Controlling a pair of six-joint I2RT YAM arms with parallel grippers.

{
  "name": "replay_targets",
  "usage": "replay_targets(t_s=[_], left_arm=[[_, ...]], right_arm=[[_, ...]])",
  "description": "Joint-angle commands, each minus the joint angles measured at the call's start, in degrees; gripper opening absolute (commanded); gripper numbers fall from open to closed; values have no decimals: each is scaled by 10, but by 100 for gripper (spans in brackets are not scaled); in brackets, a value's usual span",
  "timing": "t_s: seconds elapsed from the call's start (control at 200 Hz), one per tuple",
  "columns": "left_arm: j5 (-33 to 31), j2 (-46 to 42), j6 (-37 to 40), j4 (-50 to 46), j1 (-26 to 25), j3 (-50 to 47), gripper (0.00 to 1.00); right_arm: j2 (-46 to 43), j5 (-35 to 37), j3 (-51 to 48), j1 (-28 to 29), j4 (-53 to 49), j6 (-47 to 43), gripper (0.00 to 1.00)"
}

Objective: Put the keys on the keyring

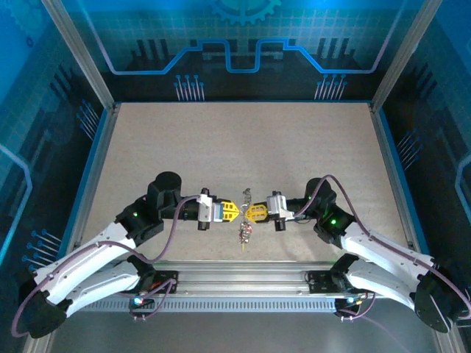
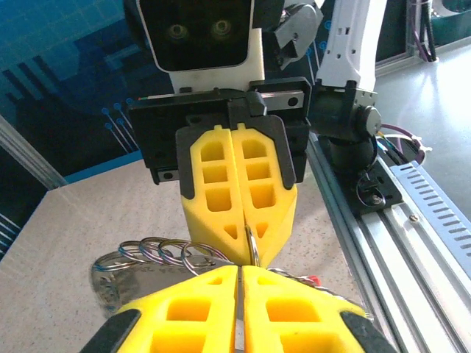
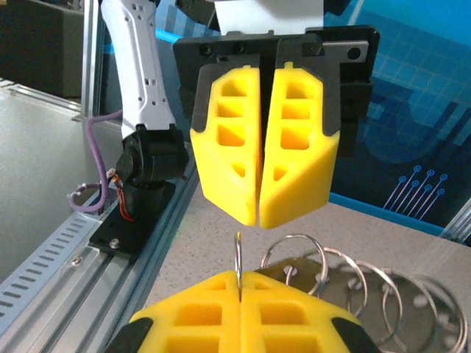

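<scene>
My two grippers meet tip to tip at the table's near middle. The right gripper (image 1: 251, 212) (image 3: 239, 278) is shut on the keyring (image 3: 238, 254), a thin metal loop seen edge-on (image 2: 252, 246) that rises from its yellow fingertips. The left gripper (image 1: 233, 212) (image 2: 239, 268) faces it a short way off, jaws slightly open. A thin grey sliver shows in their seam, and I cannot tell what it is. The keys (image 1: 243, 232) hang in a small bunch just below the fingertips. A red key head (image 2: 313, 280) peeks out beside the left fingers.
Several small split rings (image 2: 158, 254) (image 3: 353, 272) on a flat metal piece (image 2: 110, 283) hang beside the grippers. An aluminium rail (image 1: 243, 283) with both arm bases runs along the near edge. The speckled table (image 1: 243, 147) stretches behind, with blue walls around it.
</scene>
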Motion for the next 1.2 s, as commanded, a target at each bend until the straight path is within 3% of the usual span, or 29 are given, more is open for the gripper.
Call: replay_targets(t_s=[0.0, 0.36, 0.935, 1.196], left_arm=[[37, 6, 19, -17, 4, 19, 13], [54, 48, 48, -51, 4, 43, 17], [99, 56, 90, -113, 4, 58, 6], [124, 67, 105, -126, 4, 58, 10]], right_arm=[[-6, -17, 29, -4, -19, -28, 0], [5, -8, 56, 13, -86, -92, 0], [15, -3, 85, 19, -184, -199, 0], [36, -16, 122, 15, -236, -254, 0]])
